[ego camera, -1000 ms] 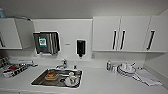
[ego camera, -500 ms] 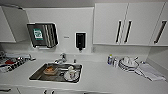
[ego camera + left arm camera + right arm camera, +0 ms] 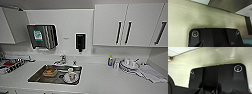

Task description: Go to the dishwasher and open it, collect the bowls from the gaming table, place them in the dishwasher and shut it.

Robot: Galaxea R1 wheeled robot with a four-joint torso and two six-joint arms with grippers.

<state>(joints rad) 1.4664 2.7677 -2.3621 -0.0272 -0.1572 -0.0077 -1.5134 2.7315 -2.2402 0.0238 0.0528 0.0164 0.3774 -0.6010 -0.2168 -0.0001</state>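
The dishwasher, the bowls and the gaming table are out of view. In the head view I face a white kitchen counter (image 3: pixel 105 80) with a steel sink (image 3: pixel 35 77) set into it. A brownish item (image 3: pixel 49 72) and white crockery (image 3: pixel 70 76) lie in the sink, too blurred to name. Both wrist views show a pale speckled surface (image 3: pixel 193 17) (image 3: pixel 211 58) beyond the robot's own dark plate.
White cupboard doors with black handles (image 3: pixel 123 32) hang at the upper right. On the wall are a paper dispenser (image 3: pixel 42 36) and a black soap dispenser (image 3: pixel 80 42). Stacked dishes (image 3: pixel 128 65) and a cloth (image 3: pixel 153 73) sit on the counter's right, a rack (image 3: pixel 10 65) on its left.
The whole head view has shifted: counter and cupboards loom a little larger and higher than a second ago, so the camera has moved closer. Nothing on the counter has moved.
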